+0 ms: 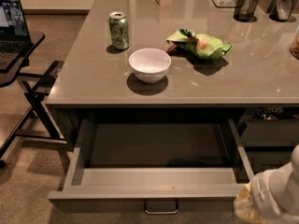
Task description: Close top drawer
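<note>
Tool (pixel 273 196) sits right of pulled-out top drawer (pixel 159 177).

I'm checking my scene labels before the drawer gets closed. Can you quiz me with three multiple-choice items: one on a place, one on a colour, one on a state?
1. The white bowl sits:
A) on the countertop
B) on the floor
C) on the side stand

2. The can is:
A) red
B) green
C) blue

3. The top drawer is:
A) shut
B) pulled out
C) removed

Answers:
1. A: the bowl rests on the grey top, in front of the can.
2. B: its body is green.
3. B: its inner box lies exposed, with the gripper at lower right, beside its front corner.
</note>
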